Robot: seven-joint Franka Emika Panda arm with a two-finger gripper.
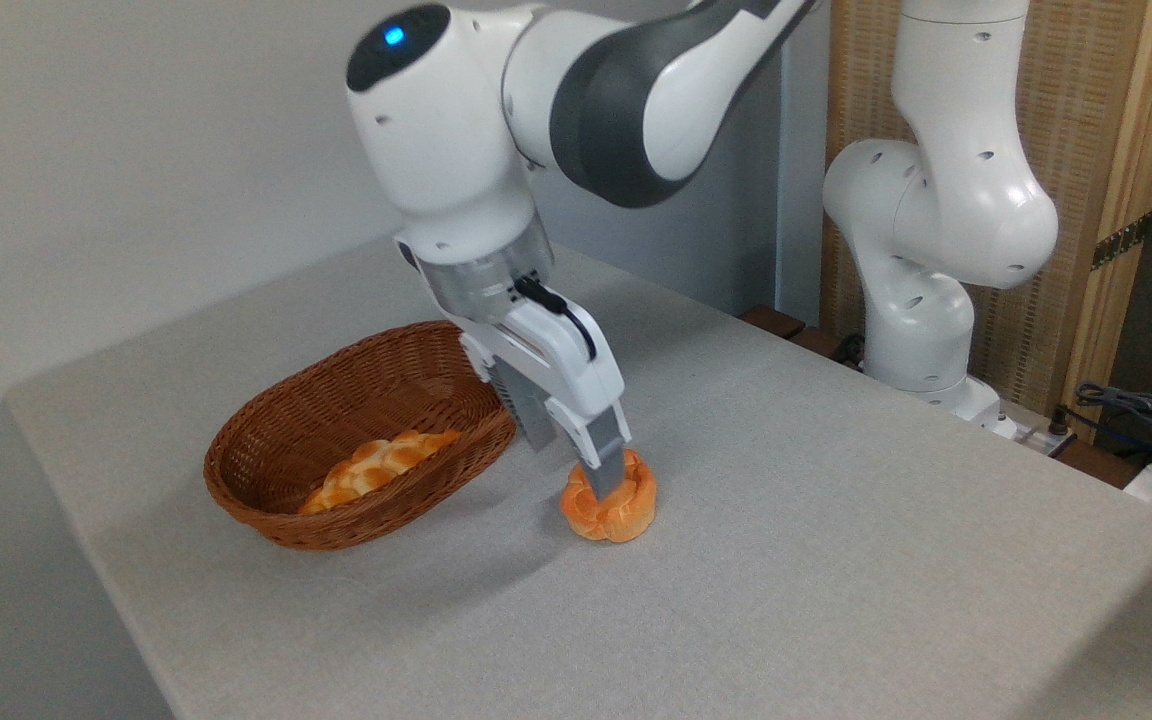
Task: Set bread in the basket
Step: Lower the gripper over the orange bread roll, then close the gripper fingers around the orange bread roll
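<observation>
The bread [621, 510], a round orange-golden bun with a lobed top, rests on the grey table just right of the basket. My gripper [576, 472] is down at the bun with its jaws spread. The near finger [604, 455] overlaps the bun's top centre, and the far finger [539, 425] hangs just left of the bun. Whether either finger presses on the bun I cannot tell. The oval brown wicker basket [266, 520] stands to the left, its right rim close behind the gripper.
A paler braided loaf [376, 468] lies inside the basket. A second white robot arm [936, 220] stands at the table's back right, with cables [1146, 410] beside it. The table's front-left edge [86, 560] runs close to the basket.
</observation>
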